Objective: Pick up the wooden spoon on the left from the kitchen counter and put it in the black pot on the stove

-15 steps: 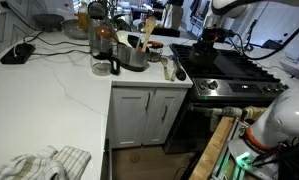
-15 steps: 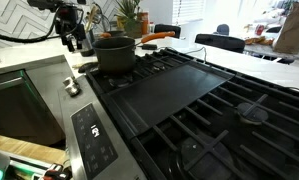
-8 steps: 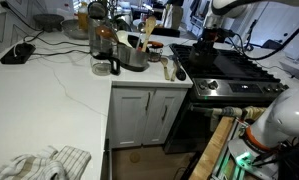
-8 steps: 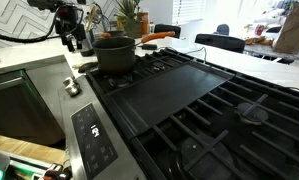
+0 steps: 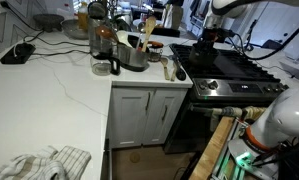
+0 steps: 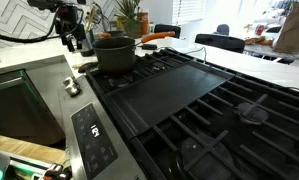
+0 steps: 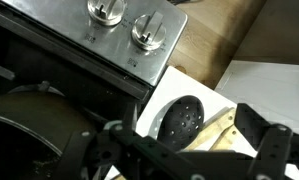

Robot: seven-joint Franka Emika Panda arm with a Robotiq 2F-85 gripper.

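Two pale wooden handles lie on the white kitchen counter beside a black perforated spoon. I cannot tell which one is the wooden spoon. They also show as a small cluster in an exterior view. The black pot sits on the stove at its front left corner; its rim shows in the wrist view. My gripper hangs above the utensils, jaws wide apart and empty. In an exterior view it is just left of the pot.
A steel pot with upright wooden spatulas, a glass pitcher and cables stand on the counter. Stove knobs line the steel front. A cloth lies at the counter's near corner.
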